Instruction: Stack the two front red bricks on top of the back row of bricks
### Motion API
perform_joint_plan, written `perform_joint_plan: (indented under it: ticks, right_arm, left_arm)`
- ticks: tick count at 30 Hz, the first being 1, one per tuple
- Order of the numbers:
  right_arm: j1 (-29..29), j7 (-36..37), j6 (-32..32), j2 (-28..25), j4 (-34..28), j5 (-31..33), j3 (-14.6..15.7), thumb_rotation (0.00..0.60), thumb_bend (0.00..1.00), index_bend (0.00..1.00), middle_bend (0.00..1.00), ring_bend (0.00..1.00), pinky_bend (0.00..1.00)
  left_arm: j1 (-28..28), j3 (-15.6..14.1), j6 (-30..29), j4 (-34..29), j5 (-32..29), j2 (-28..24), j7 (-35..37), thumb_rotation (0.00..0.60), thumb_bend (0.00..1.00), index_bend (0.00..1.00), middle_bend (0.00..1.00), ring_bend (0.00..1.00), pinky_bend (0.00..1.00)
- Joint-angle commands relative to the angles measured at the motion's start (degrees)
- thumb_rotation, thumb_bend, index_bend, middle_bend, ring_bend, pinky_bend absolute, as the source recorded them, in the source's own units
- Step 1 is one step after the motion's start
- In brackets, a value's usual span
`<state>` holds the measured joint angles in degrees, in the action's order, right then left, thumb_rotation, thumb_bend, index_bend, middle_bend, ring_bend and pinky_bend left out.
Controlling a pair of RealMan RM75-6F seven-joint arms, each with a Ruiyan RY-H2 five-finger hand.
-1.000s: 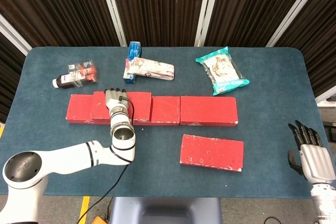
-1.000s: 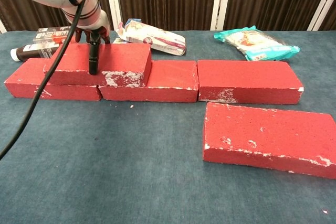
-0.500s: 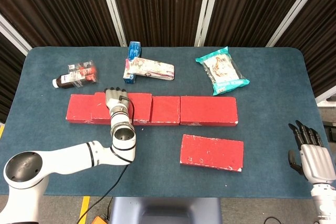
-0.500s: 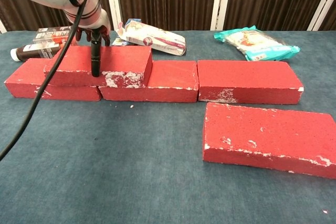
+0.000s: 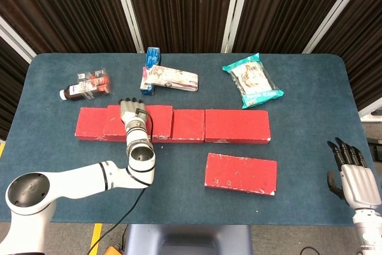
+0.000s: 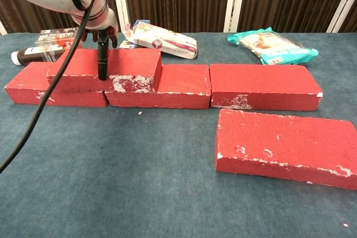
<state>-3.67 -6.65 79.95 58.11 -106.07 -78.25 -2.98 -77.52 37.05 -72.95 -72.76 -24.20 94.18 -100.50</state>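
Three red bricks form the back row (image 5: 237,126) (image 6: 262,86). A further red brick (image 5: 160,122) (image 6: 128,65) lies on top of the row's left end, over the joint of the two left bricks. My left hand (image 5: 132,114) (image 6: 99,32) rests open on this top brick, thumb (image 6: 102,62) down its front face and the other fingers over its back edge. The other front red brick (image 5: 240,174) (image 6: 284,146) lies flat before the row's right end. My right hand (image 5: 352,174) hangs open off the table's right front corner, far from any brick.
Behind the row lie a dark bottle (image 5: 86,85) (image 6: 33,54) at the left, a white snack pack (image 5: 170,78) (image 6: 164,38) with a blue box (image 5: 152,58) in the middle, and a teal packet (image 5: 252,80) (image 6: 273,45) at the right.
The top brick has sunk a little onto the back row with my left hand still on it. The right hand and the front brick have not moved.
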Motion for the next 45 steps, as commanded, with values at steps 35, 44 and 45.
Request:
perform_joint_plan:
  ticks: [35,44,45]
  right_arm:
    - [0.1,0.4,-0.1,-0.4,-0.3,-0.8,0.6,0.600,0.65,0.17,0.02,0.00,0.00]
    - [-0.1,1.2,-0.5,-0.2,-0.1,-1.4,0.8,0.600,0.65,0.17,0.02,0.00,0.00]
    - [-0.2,1.0,-0.7,-0.1,-0.1,-1.3,0.8,0.600,0.65,0.17,0.02,0.00,0.00]
  left_arm:
    - [21.3,5.3,11.9,-42.1,21.7,-25.2,21.9,0.600,0.00,0.00,0.00,0.00,0.09]
    - [61.7,-5.5,7.1,-53.1,79.9,-39.8,59.6,0.600,0.00,0.00,0.00,0.00,0.06]
    - [64.9,-7.8,5.8,-51.3,85.4,-40.1,63.7,0.600,0.00,0.00,0.00,0.00,0.06]
